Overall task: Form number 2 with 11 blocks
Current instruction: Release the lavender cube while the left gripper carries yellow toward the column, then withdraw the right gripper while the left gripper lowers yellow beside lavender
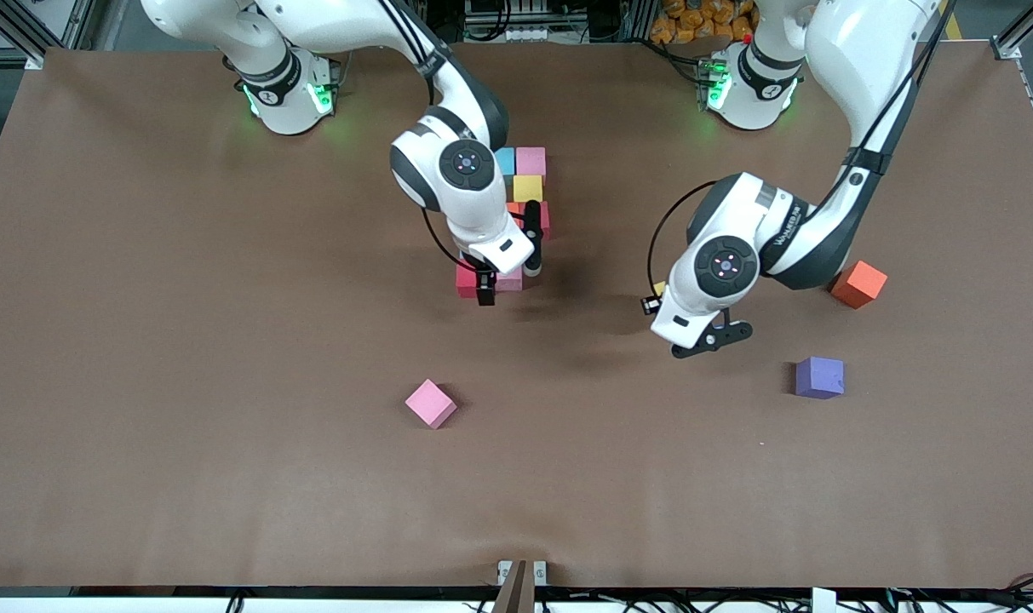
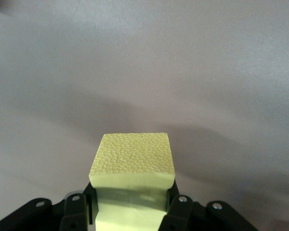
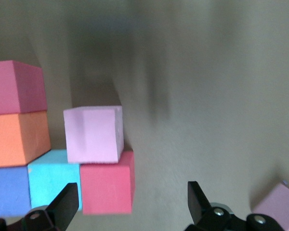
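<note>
Brown matte table (image 1: 226,383) fills your front view, with both arm bases along its top edge. Near the middle sits the number 2 (image 1: 529,183) in progress, and the right arm's wrist covers much of it. You can make out a light blue cube (image 1: 505,160), a pink cube (image 1: 530,160) beside it, a yellow cube (image 1: 527,188) just nearer the front camera, and scraps of orange and red lower down; the full row count is hidden.

Your right gripper (image 1: 507,281) hangs over the end of the figure nearest the front camera, fingers spread wide and holding nothing. Its wrist view shows the two finger tips (image 3: 62,204) well apart, with a pale pink cube (image 3: 93,134) touching a red cube (image 3: 107,182), then light blue, blue, orange and deep pink cubes partly cut off at the frame edge.

Your left gripper (image 1: 710,334) is up over bare table toward the left arm's end, clamped on a yellow block (image 2: 133,166). Only a sliver of yellow peeks out beside the wrist in the front view; the wrist view shows it plainly, squeezed between the fingers.

Loose blocks lie apart from the figure: a pink block (image 1: 431,403) nearest the front camera, a purple block (image 1: 819,377) and an orange block (image 1: 857,283) toward the left arm's end
</note>
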